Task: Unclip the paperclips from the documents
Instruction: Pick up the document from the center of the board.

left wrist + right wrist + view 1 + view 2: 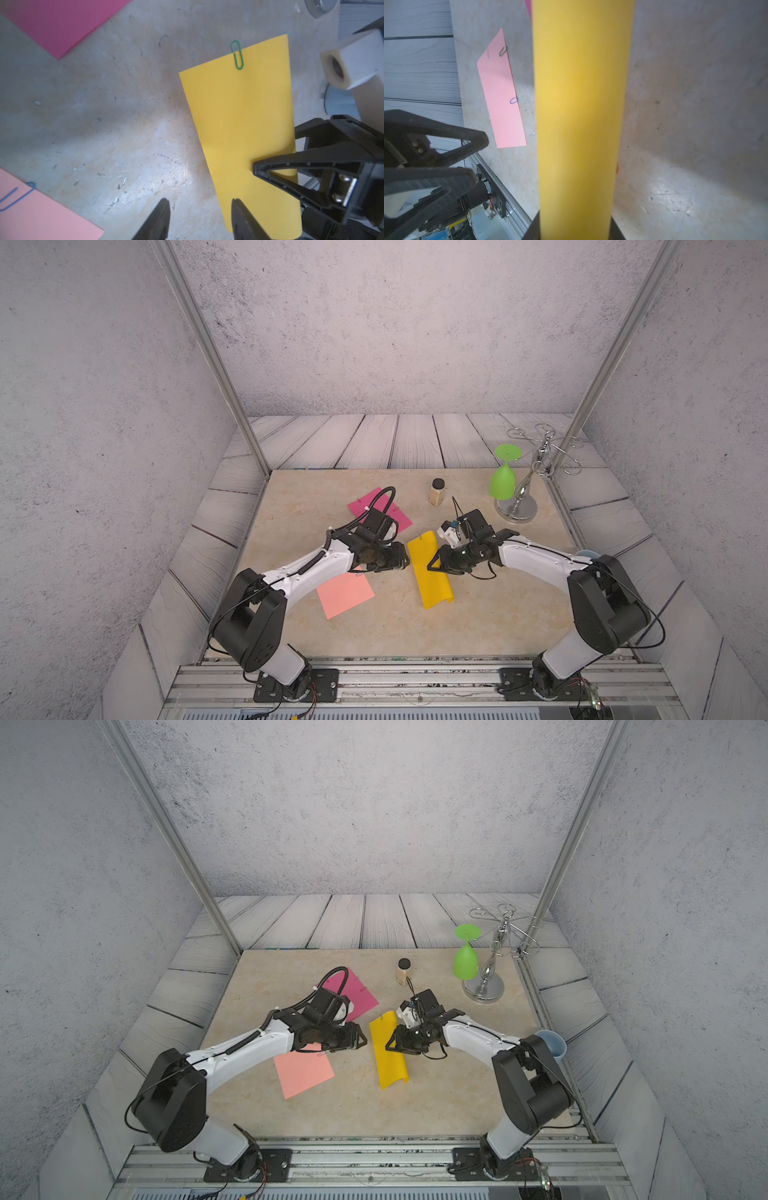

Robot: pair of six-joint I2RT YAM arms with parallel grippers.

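**A:** Where is the yellow sheet (430, 572)?
**B:** Mid-table, between the two arms, bowed along its length rather than flat. The right gripper (432, 566) pinches its right long edge, one finger on top of the paper and the other under it.
**A:** And the left gripper (199, 204)?
**B:** Just off the yellow sheet's left long edge, fingers spread with nothing between them. One fingertip overlaps that edge in the left wrist view; I cannot tell whether it touches.
**A:** Any clips on the yellow sheet?
**B:** A green paperclip (237, 55) sits on its far short edge, partly sticking out past the paper.
**A:** The other documents?
**B:** The salmon sheet (345, 593) lies flat to the left of the yellow sheet, nearer the arm bases. A blue paperclip (514, 100) and a dark paperclip (503, 51) sit on the edge that faces the yellow sheet. The magenta sheet (401, 518) lies left of and beyond the yellow sheet, partly under the left arm. A small clip (397, 509) shows on its edge, colour unclear.
**A:** What else?
**B:** Beyond the yellow sheet stands a jar (436, 491) with a black lid. Farther right, a green glass (503, 481) hangs upside down on a metal rack (517, 510).
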